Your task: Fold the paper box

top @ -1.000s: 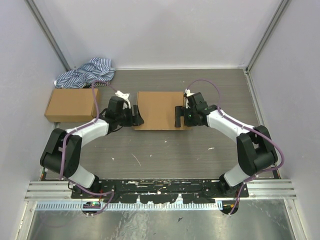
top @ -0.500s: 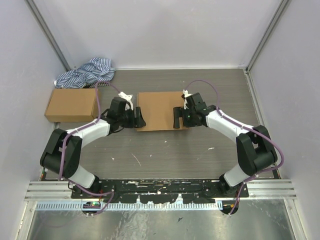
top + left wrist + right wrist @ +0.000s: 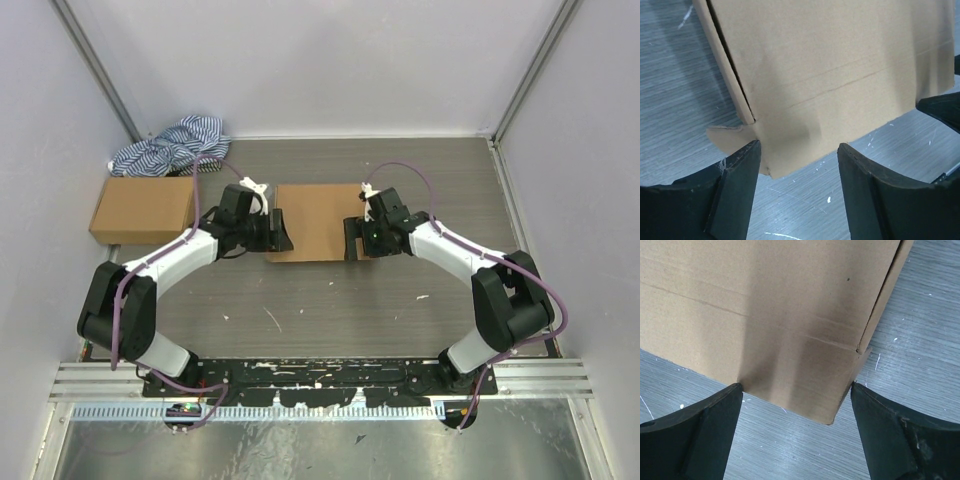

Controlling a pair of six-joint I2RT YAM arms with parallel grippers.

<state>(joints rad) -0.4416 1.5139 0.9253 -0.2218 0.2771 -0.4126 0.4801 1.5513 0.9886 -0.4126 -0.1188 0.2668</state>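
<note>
The paper box (image 3: 315, 220), plain brown cardboard, lies closed and flat in the middle of the table. My left gripper (image 3: 277, 232) is open at its near left corner. In the left wrist view the box (image 3: 830, 65) shows a crease and a small tab (image 3: 725, 137) sticking out at that corner, and the corner sits just ahead of the open gripper (image 3: 797, 170). My right gripper (image 3: 352, 238) is open at the near right corner. In the right wrist view that corner of the box (image 3: 775, 315) lies between the tips of the open gripper (image 3: 796, 405).
A sealed oblong brown carton (image 3: 143, 208) stands at the left, with a blue-and-white striped cloth (image 3: 172, 147) behind it. Grey walls close the table on three sides. A metal rail (image 3: 320, 380) runs along the near edge.
Both grippers have moved a little inward to the box's near corners. The box has shifted only slightly.
</note>
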